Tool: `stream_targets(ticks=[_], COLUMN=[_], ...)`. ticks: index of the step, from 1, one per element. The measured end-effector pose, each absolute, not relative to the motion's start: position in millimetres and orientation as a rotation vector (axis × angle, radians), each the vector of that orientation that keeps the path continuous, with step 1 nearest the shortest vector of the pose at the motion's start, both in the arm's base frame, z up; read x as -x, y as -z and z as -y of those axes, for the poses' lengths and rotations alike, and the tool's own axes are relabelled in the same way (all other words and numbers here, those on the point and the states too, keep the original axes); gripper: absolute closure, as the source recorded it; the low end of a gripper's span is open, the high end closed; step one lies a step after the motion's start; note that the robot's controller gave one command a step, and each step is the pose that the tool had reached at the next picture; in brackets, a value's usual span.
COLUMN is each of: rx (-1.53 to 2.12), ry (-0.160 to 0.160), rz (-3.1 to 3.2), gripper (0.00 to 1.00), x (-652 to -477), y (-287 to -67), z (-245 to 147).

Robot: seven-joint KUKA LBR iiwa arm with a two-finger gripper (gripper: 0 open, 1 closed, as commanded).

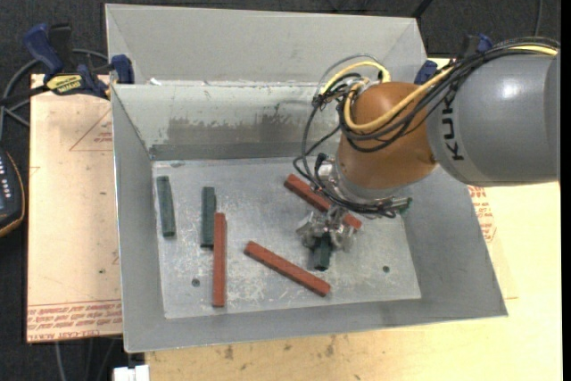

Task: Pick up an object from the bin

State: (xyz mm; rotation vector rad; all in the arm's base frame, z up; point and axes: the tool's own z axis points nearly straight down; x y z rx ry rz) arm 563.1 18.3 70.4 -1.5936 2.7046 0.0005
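Reaching in from the right, the tool (322,238) hung low over the floor of the grey bin (134,192), right of the middle and close to the metal. Above it sat the round orange cover (384,143) of the wrist, with yellow and black cables (335,94) looping over the top, and behind that the thick grey arm (504,120) ran off to the right. Whether the tool was open or closed could not be told, since the wrist and its own body hid most of it. A small dark piece (321,259) showed right at its tip, touching or nearly touching the floor, but whether it was gripped or only lay there was unclear. A short red stick (302,189) lay slanted just behind the tool, its middle running under the cables. A slanting red stick (285,268) lay on the floor just in front and to the left, near the tool but apart from it. Further left an upright red stick (219,259) lay lengthwise, with a right green stick (207,216) just beside its upper end, touching or nearly so. A left green stick (166,205) lay alone near the left wall, well apart from the tool.
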Motion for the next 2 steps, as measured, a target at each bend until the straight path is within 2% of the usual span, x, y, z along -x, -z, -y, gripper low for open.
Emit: stream_targets(ticks=[1,2], rx=[1.566,1.979], ry=[0.005,0.003], rz=[-2.711,-2.429], gripper=[1.0,1.0], x=[-567.4,-592.7], y=[-197.2,-300.8], z=[-30.1,-72.7])
